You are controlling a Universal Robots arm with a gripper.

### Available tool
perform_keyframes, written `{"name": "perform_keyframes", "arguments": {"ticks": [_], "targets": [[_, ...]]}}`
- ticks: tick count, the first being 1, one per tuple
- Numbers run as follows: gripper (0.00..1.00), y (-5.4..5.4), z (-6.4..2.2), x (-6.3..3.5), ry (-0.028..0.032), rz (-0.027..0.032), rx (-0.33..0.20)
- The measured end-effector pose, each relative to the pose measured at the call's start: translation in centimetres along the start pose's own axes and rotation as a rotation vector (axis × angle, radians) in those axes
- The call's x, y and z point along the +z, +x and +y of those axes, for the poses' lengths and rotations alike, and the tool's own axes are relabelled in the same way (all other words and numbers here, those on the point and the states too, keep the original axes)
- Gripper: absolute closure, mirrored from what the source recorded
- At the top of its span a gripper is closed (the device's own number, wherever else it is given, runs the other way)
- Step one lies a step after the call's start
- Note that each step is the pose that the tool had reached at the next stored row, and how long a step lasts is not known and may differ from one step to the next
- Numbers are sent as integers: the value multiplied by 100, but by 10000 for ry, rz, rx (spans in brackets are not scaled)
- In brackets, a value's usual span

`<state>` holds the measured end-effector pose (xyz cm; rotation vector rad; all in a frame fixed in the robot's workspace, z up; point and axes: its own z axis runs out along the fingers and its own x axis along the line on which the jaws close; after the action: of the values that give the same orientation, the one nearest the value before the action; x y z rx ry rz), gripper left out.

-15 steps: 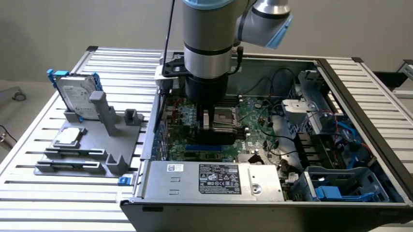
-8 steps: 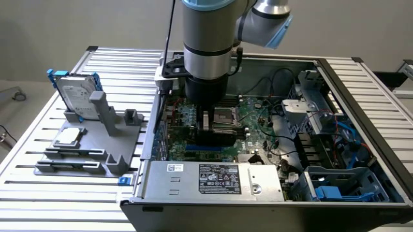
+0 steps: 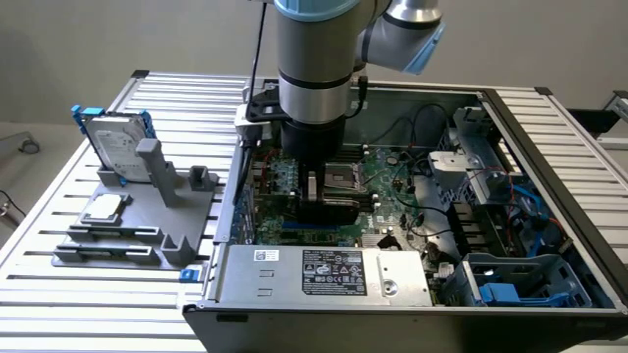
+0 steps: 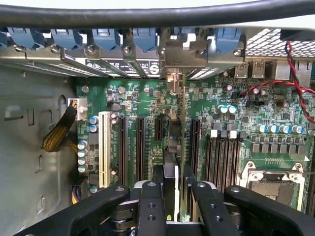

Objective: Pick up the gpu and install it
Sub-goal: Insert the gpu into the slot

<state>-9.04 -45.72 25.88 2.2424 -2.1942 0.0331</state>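
a: start big. where are you in the case (image 3: 432, 90)?
b: you're down inside it, over the board (image 4: 133, 98), with the arm dropping in from above. the case's back wall (image 4: 44, 61), with its blue latches, lies ahead of the jaws.
a: and the gpu (image 4: 183, 123)?
b: right between your jaws. the gripper (image 4: 176, 199) looks pinched on it, one finger (image 4: 150, 196) against each face. you see it edge-on. its long axis runs straight out ahead of the jaws toward the back wall, and its bracket (image 4: 184, 51) sits at that wall's slot opening.
a: is it seated?
b: can't tell you. its lower edge hides where it meets the board. i judge it lines up over one long black slot.
a: room to move?
b: tight. empty slots (image 4: 132, 147) lie just to one side of the jaws, with the memory slots (image 4: 221, 157) and cpu socket (image 4: 268, 184) to the other. the only free room is back up, away from the board.
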Motion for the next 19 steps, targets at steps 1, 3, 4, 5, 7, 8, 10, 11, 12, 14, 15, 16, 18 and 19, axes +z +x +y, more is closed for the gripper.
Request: {"name": "perform_keyframes", "arguments": {"ticks": [1,3,4,5,7,8,10,11,12,14,15,16,18,19], "targets": [[73,-1,0,2,-2,2,0],[73,-5,1,8,2,-5,0],[73,-6,1,9,2,-5,0],[73,-8,1,8,2,-4,1],[73,-12,1,8,0,-3,1],[73,-15,1,8,0,-3,1],[73,-19,1,8,0,-3,1],[73,-19,1,8,0,-3,1],[73,-20,1,8,0,-2,0],[73,-20,0,14,1,-2,0],[73,-20,1,18,1,-3,0],[73,-21,1,23,2,-4,0],[73,-21,1,33,0,-1,1],[73,-20,1,35,0,-1,1]]}}
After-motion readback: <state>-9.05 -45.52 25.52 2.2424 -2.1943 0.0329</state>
